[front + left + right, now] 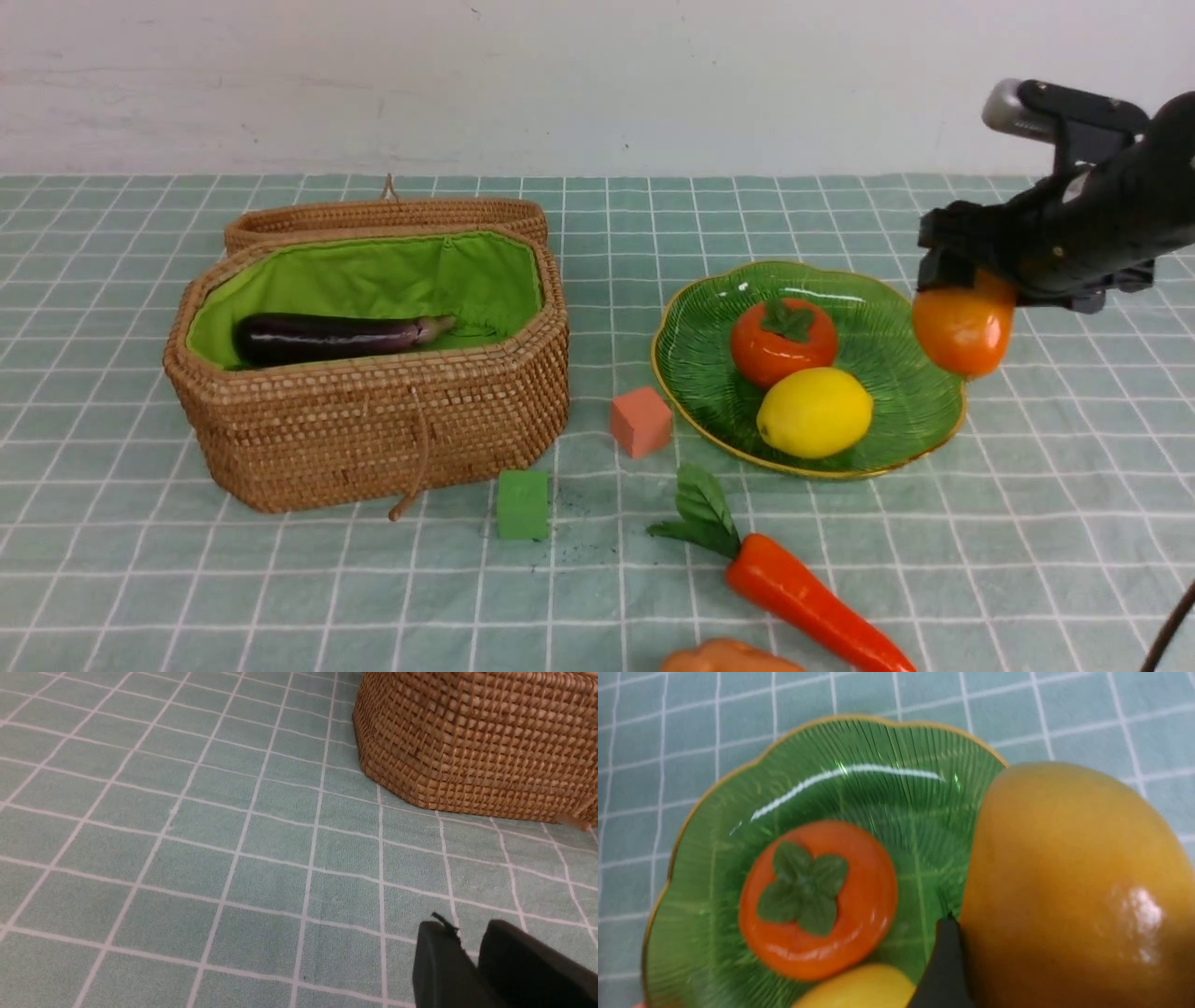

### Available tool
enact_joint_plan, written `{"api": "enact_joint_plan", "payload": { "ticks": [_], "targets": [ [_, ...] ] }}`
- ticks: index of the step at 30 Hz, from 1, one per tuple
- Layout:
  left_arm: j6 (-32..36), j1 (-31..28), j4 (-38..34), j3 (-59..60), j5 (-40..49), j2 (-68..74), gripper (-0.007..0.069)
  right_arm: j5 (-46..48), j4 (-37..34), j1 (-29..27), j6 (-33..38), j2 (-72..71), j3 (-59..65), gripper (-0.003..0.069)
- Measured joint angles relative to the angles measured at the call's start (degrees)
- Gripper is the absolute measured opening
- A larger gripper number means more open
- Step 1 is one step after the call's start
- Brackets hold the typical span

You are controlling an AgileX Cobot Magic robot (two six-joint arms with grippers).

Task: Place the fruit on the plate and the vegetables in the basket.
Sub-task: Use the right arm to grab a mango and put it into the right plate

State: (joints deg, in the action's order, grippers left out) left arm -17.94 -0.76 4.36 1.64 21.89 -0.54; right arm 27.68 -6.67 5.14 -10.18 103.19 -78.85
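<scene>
My right gripper [971, 285] is shut on the orange-yellow mango [962, 331] and holds it in the air over the right rim of the green plate [887, 411]. One black finger [945, 961] presses the mango [1073, 886]. On the plate lie the round orange-red fruit [782, 341] and the lemon [814, 413]. The eggplant [327, 336] lies inside the open wicker basket [373, 429]. The carrot [803, 593] and a potato [724, 658] lie at the front of the cloth. My left gripper [469, 933] hovers low, in front of the basket [476, 746], empty, with only a narrow gap between its jaws.
A salmon cube [640, 422] sits between basket and plate. A green cube [522, 504] stands in front of the basket's right corner. The basket's lid [383, 217] is folded back behind it. A green checked cloth covers the table.
</scene>
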Motion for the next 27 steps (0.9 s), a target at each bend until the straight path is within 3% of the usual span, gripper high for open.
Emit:
{"api": "enact_joint_plan", "payload": {
  "ticks": [7,27],
  "targets": [
    [0.0,0.0,0.0,0.0,0.0,0.0,0.0137,-1.93,-2.11,0.0,5.21,5.49,-0.21,0.0564],
    [0.0,0.0,0.0,0.0,0.0,0.0,0.0144,3.27,-3.04,0.0,5.55,3.68,-0.31,0.0594]
  ]
}}
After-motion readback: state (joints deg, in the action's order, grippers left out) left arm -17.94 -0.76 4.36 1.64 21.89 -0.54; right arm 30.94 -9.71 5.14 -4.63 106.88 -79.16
